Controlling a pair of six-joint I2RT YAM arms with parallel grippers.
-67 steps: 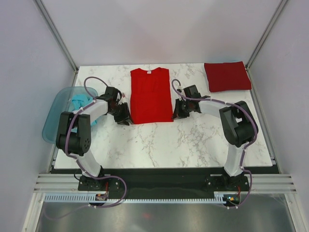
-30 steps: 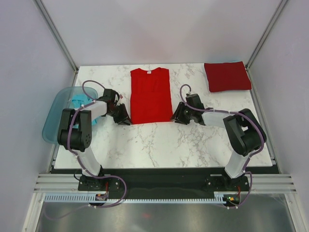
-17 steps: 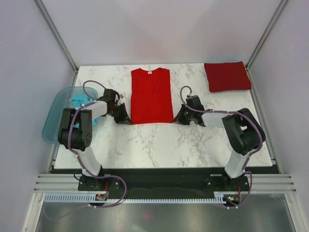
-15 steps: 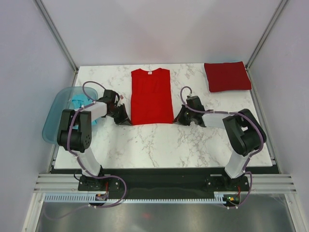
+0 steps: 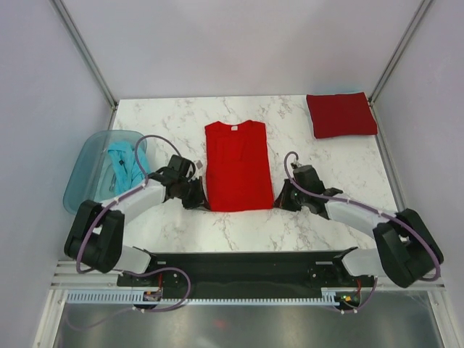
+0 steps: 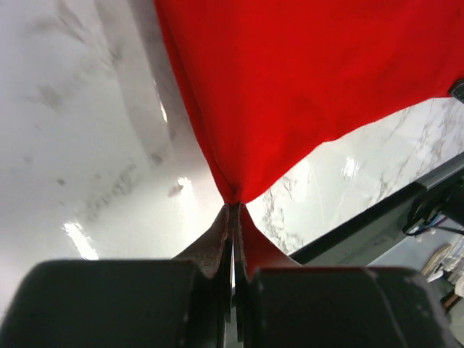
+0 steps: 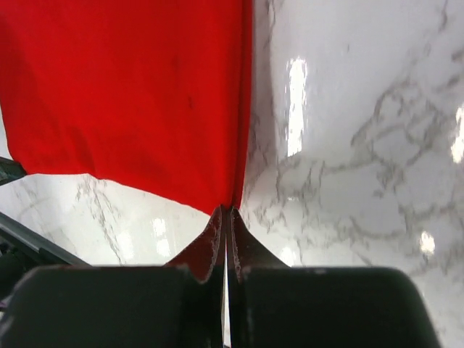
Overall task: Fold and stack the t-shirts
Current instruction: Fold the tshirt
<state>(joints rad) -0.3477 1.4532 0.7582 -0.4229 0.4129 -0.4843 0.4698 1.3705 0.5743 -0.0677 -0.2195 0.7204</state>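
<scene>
You have the left gripper [image 5: 198, 201] and the right gripper [image 5: 280, 203] each clamped on a near hem corner of the bright red t-shirt [image 5: 238, 165], which lies flat mid-table as a long strip. Lift both corners level and together, hem taut, then lay them squarely on the collar edge; the crimson t-shirt [image 5: 341, 114] lies folded far right

You are looking at 2 arms, the left arm [image 5: 138, 199] and the right arm [image 5: 357, 212], each built of white link shells between bulky black joint housings and bolted to a black base plate [image 5: 145, 274]. A purple cable [image 5: 151, 137] runs along each. The left gripper [image 6: 233, 209] and right gripper [image 7: 225, 211] carry dark, tapered fingers [image 6: 216, 243] on blocky black bodies.
</scene>
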